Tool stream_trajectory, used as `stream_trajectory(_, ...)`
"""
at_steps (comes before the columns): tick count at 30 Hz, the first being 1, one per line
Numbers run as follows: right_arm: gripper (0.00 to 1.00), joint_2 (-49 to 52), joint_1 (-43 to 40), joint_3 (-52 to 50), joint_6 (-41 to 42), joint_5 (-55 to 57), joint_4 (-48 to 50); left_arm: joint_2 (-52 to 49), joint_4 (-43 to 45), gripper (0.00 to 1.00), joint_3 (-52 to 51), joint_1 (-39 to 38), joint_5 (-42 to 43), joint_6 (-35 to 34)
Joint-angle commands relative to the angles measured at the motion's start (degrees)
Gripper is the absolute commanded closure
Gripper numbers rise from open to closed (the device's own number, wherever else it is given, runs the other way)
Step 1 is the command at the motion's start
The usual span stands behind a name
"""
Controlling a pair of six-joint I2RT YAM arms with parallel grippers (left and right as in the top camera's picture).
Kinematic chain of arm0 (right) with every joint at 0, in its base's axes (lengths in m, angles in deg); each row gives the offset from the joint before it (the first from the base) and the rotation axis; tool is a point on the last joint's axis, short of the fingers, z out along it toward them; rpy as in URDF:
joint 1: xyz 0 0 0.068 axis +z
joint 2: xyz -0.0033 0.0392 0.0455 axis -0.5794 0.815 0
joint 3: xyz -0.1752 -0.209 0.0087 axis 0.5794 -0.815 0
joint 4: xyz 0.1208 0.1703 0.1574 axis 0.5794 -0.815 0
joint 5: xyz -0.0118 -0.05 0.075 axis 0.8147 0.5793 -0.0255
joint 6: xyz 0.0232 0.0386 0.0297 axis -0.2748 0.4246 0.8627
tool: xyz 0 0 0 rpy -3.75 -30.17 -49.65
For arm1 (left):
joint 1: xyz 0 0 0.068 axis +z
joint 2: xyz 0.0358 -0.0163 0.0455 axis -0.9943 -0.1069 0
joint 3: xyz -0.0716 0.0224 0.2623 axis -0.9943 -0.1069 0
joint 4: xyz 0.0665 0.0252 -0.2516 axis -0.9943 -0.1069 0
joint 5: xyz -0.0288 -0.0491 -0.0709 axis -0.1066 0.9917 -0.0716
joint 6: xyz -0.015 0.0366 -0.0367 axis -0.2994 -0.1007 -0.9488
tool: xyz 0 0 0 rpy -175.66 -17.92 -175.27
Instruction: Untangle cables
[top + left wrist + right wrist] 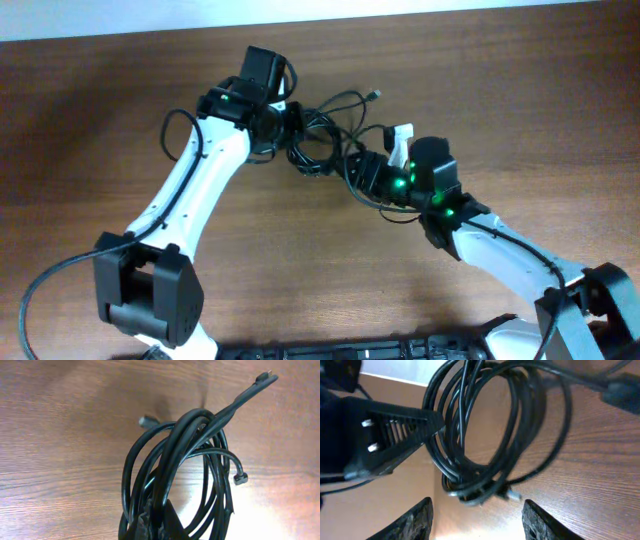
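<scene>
Two black fingers of the right gripper (477,506) stood apart at six o'clock in its wrist view, clamped on nothing. The tangle of thin black rubber-sheathed cables (457,467) hung just beyond their gap. Further on, at nine o'clock of that coil, the left gripper (395,435) had its fingers together on the bundle and seemed to hold it a little off the brown wooden tabletop (300,260).

From above, the knot lay near twelve o'clock of the table, between the two wrists. The left arm came at it from eight o'clock and the right from four. One small black plug (375,95) trailed loose toward one o'clock.

We judged the step to be a release: one side anchored, the other staying empty. The next move called for closing on a single outer loop, not the whole bunch, then drawing it away toward four o'clock.
</scene>
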Motion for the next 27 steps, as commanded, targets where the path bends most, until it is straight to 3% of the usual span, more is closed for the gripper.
stream_trajectory(1,0.45,0.35,2.93,0.59,1.22,7.74,0.22,1.75,0.24,1.0,1.42,-2.73,1.27,1.31)
stream_trajectory(2,0.51,0.35,3.65,0.59,1.22,9.75,0.17,1.75,0.35,1.0,1.42,-3.52,1.29,1.31)
stream_trajectory(5,0.85,0.35,3.76,0.57,1.2,10.84,-0.22,2.6,2.27,1.0,1.44,-3.91,6.54,1.25)
stream_trajectory(7,0.96,0.35,3.74,0.57,1.18,11.06,-0.68,3.87,4.76,1.0,1.44,-3.91,11.69,1.25)
stream_trajectory(12,0.96,0.39,3.58,0.57,0.96,17.03,-9.81,10.29,10.99,1.0,1.44,0.24,11.96,1.11)
stream_trajectory(14,0.96,0.39,3.58,0.57,-1.57,18.25,-11.74,11.06,8.63,1.0,1.42,3.96,11.32,6.21)
stream_trajectory(17,0.96,0.39,3.58,0.57,-3.87,14.6,-13.66,10.97,-2.08,1.0,1.4,7.28,-9.44,6.19)
stream_trajectory(19,0.89,0.39,3.58,0.57,-8.63,8.59,-13.77,10.95,-3.13,0.95,1.36,7.23,-11.45,6.16)
stream_trajectory(20,0.64,0.39,3.58,0.57,-9.68,7.28,-14.53,10.95,-3.13,0.72,1.36,7.23,-11.45,6.16)
stream_trajectory(21,0.51,0.39,3.58,0.57,-9.68,7.34,-15.65,10.95,-3.13,0.23,1.36,7.23,-11.47,6.16)
stream_trajectory(22,0.46,0.39,3.58,0.57,-9.68,7.34,-16.37,10.95,-3.1,0.08,1.36,7.23,-11.47,6.16)
stream_trajectory(23,0.43,0.39,3.58,0.57,-9.7,7.43,-16.65,10.93,-3.1,0.0,1.36,7.23,-11.47,6.16)
stream_trajectory(27,0.4,0.39,3.58,0.57,-9.84,7.78,-16.83,8.57,-3.15,0.02,1.31,7.23,-11.43,6.14)
